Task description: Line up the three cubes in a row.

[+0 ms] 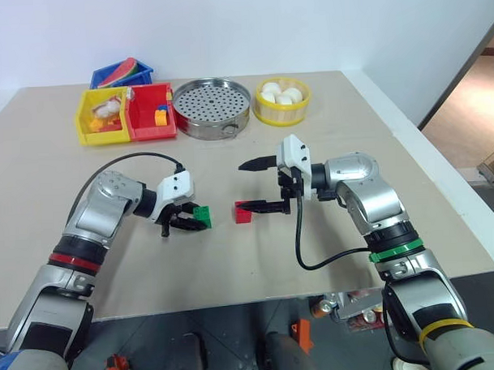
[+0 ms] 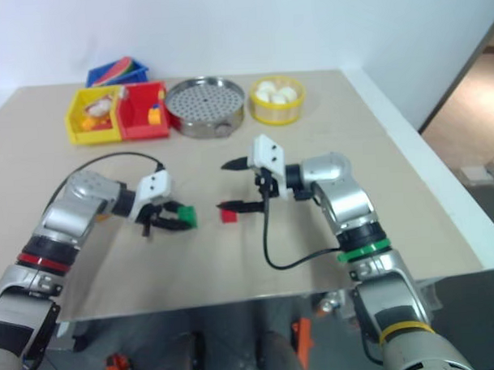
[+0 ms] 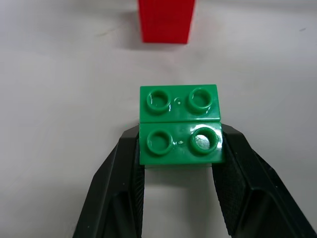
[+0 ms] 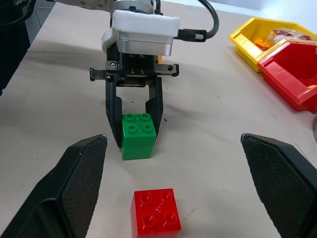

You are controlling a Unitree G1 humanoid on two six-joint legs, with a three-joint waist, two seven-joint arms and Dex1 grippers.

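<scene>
While the left tool [image 1: 186,222] clamps the green cube [image 3: 179,124] by its two smooth side walls, the block sits low over the bench [image 1: 314,256], apparently resting on it, though the contact itself is hard to read. The red cube [image 4: 155,210] stands just beside it, apart by a small gap, between the two tools. The right tool [image 1: 259,184] hovers with its fingers spread wide, gripping nothing, one fingertip close to the red cube. I cannot make out the orange-yellow cube with any certainty.

These blocks look like hard, hollow plastic: light, stiff, not fragile, but glossy, so they may slip or twist if pinched off-centre. The best hold is flat on opposite side walls, below the studded top, as the left tool has it now. Being light, a cube could skid when nudged, so releasing should be gentle, with the block square to the red one.
</scene>
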